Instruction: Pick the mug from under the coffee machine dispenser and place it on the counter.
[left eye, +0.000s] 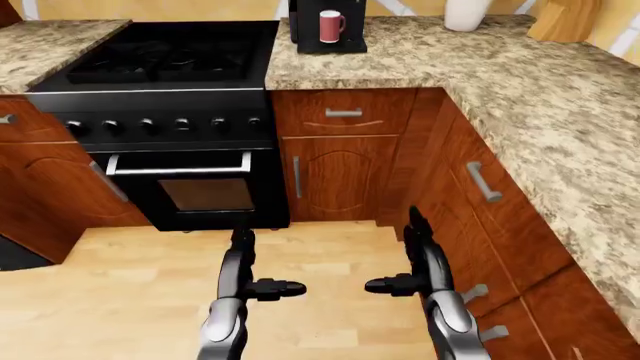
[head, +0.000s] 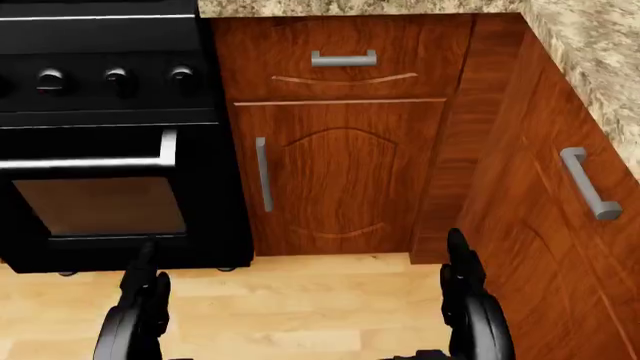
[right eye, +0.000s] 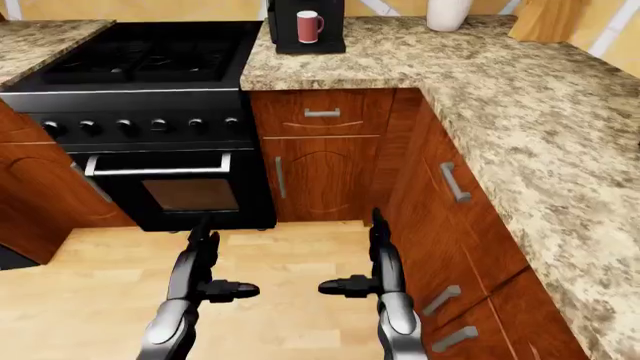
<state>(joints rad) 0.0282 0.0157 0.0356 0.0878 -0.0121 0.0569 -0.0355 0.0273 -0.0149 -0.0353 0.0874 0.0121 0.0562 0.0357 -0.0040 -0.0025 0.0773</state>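
On speckled granite counter, red cylindrical mug (under dispenser)

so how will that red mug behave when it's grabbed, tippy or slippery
The mug looks rigid and smooth, so probably a bit slippery for the fingers. It stands upright, taller than wide, so a sideways push could tip it. Its handle sticks out right, offering a hold. It sits tight in the coffee machine, leaving little room.

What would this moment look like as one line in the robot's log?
phase: approach | mug: under coffee machine | left hand: open | right hand: open
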